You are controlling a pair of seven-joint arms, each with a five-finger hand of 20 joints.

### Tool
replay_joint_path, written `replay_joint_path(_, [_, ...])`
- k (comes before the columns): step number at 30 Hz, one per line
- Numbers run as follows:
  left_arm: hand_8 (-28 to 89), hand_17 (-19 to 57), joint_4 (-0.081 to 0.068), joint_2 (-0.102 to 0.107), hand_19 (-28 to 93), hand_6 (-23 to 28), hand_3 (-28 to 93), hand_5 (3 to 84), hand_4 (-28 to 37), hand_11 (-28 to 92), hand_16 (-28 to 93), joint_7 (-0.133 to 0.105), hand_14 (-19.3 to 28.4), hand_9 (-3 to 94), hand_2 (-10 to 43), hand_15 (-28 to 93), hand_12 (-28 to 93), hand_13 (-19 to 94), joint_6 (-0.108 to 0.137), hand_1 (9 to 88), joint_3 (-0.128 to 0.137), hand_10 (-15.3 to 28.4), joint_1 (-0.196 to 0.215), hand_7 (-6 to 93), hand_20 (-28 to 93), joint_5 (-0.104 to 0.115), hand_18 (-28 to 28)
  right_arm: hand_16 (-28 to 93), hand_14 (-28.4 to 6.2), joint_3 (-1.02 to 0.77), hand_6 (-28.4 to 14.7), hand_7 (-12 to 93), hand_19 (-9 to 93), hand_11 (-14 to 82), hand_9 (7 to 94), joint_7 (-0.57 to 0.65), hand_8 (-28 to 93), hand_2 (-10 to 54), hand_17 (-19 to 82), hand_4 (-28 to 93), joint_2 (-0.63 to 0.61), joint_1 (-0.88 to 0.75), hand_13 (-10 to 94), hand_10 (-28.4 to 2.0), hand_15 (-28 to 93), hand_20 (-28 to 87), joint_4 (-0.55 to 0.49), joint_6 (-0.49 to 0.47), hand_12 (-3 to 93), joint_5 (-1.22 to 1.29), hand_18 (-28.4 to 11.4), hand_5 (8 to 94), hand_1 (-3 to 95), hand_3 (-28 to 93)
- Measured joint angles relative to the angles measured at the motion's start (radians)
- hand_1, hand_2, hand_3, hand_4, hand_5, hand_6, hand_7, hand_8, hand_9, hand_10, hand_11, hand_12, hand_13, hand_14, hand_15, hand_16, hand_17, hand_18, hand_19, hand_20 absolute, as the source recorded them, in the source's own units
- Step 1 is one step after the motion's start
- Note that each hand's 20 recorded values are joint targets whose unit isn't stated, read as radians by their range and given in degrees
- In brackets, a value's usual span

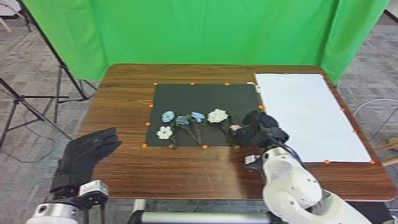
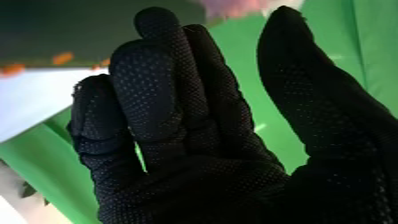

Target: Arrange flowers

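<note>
My right hand (image 1: 260,131) is over the right edge of the black mat (image 1: 240,95) in the head view, beside a small pale pink flower (image 1: 235,127). A white flower (image 1: 218,115) lies left of that one; farther left are blue flowers (image 1: 182,120) and another white flower (image 1: 164,132), stems pointing toward the robot. The right wrist view has the right hand (image 2: 195,185) open, fingers partly curled and thumb apart, with a blurred pink bloom (image 2: 233,7) beyond the fingertips. My left hand (image 1: 84,152) hovers nearly closed off the table's left side.
A white sheet (image 1: 306,110) covers the table's right part, next to the mat. Orange markers (image 1: 205,146) dot the edges of mat and sheet. The brown table (image 1: 129,100) stands before a green backdrop, with black tripod legs (image 1: 62,95) at its left.
</note>
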State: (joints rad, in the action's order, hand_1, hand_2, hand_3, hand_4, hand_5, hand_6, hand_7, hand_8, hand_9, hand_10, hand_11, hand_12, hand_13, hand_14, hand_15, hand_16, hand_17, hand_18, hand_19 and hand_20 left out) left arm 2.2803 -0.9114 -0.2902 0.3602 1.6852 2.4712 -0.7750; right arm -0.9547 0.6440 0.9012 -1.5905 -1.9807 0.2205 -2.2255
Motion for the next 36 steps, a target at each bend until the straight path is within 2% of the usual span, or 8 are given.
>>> replay_joint_path(8, [-9, -9.4, 0.001, 0.011, 57, 14.6, 82, 48.7, -11.4, 35, -12, -0.039, 27.7, 39.3, 4.9, 58, 9, 27, 0.021, 28.5, 0.006, 21.6, 0.03, 14.7, 14, 0.015, 21.6, 12, -16.7, -0.281, -8.5, 14, 81, 19.4, 50.3, -0.104, -10, 10.0, 22, -27, -0.002, -0.135, 48, -20.7, 69, 13, -0.114, -0.015, 15.8, 0.181, -21.9, 49.3, 20.6, 85])
replay_joint_path(12, [-9, -9.5, 0.002, 0.013, 57, 14.6, 82, 49.0, -12.1, 35, -12, -0.045, 26.8, 37.4, 4.6, 58, 10, 26, 0.033, 28.3, 0.021, 21.1, 0.038, 15.0, 14, 0.02, 21.5, 10, -18.9, -0.531, -7.4, 14, 75, 18.5, 50.3, -0.342, -11, 10.7, 18, -27, 0.086, -0.235, 45, -20.3, 63, 12, -0.103, -0.253, 15.8, 0.442, -21.7, 48.9, 19.2, 86])
replay_joint_path(16, [-9, -9.7, 0.018, 0.01, 57, 13.8, 82, 48.1, -12.5, 33, -12, -0.027, 26.3, 35.7, 4.2, 57, 9, 24, 0.033, 28.3, 0.066, 20.5, 0.051, 14.1, 14, 0.011, 21.5, 10, -19.7, -0.689, -6.2, 14, 69, 16.6, 50.0, -0.368, -11, 11.3, 16, -27, 0.22, -0.313, 43, -19.4, 55, 13, -0.111, -0.445, 15.8, 0.602, -21.4, 48.3, 18.5, 87])
replay_joint_path(20, [-9, -9.8, 0.039, -0.011, 56, 13.4, 82, 47.3, -12.9, 32, -12, -0.024, 25.9, 34.9, 4.0, 55, 9, 24, 0.036, 28.1, 0.112, 20.0, 0.069, 13.1, 14, 0.001, 21.4, 9, -20.7, -0.824, -5.2, 14, 64, 13.5, 48.7, -0.314, -11, 12.3, 13, -27, 0.341, -0.403, 40, -18.1, 46, 13, -0.151, -0.392, 14.8, 0.786, -22.1, 48.1, 17.0, 87])
replay_joint_path(25, [-9, -10.0, 0.044, -0.025, 56, 12.6, 82, 45.8, -13.1, 30, -11, -0.035, 25.7, 34.4, 4.0, 54, 9, 24, 0.042, 28.1, 0.118, 19.9, 0.071, 12.2, 14, -0.004, 21.4, 10, -21.1, -0.953, -3.5, 13, 60, 11.2, 46.4, -0.311, -11, 13.0, 11, -27, 0.387, -0.484, 37, -16.5, 40, 13, -0.153, -0.271, 14.3, 1.048, -21.7, 45.7, 16.4, 88])
replay_joint_path(29, [-9, -10.0, 0.042, -0.001, 56, 12.0, 81, 45.1, -13.3, 30, -10, -0.104, 25.8, 34.2, 4.0, 54, 9, 24, 0.076, 28.2, 0.086, 19.7, 0.076, 12.2, 14, 0.024, 21.5, 12, -21.0, -0.97, -3.0, 14, 59, 11.2, 46.5, -0.362, -11, 13.4, 10, -28, 0.383, -0.521, 37, -16.3, 40, 14, -0.137, -0.26, 14.4, 1.14, -21.5, 45.1, 16.3, 88])
replay_joint_path(33, [-9, -10.0, 0.036, 0.061, 55, 12.0, 81, 44.9, -13.3, 31, -10, -0.213, 26.2, 35.5, 3.9, 55, 10, 25, 0.131, 28.2, 0.046, 20.1, 0.086, 12.3, 14, 0.104, 21.4, 13, -20.8, -0.969, -3.2, 14, 60, 12.3, 47.7, -0.385, -11, 13.7, 10, -28, 0.387, -0.528, 38, -16.7, 42, 15, -0.122, -0.28, 14.7, 1.133, -21.7, 45.9, 16.3, 88])
replay_joint_path(36, [-9, -10.0, 0.029, 0.096, 55, 12.0, 81, 45.0, -13.3, 31, -10, -0.231, 26.4, 35.8, 4.0, 55, 10, 25, 0.138, 28.2, 0.046, 20.3, 0.088, 12.4, 14, 0.128, 21.5, 13, -20.7, -0.973, -3.3, 15, 60, 12.6, 48.1, -0.383, -11, 13.8, 10, -27, 0.393, -0.521, 38, -16.8, 42, 16, -0.108, -0.327, 14.7, 1.126, -21.6, 46.0, 16.3, 88])
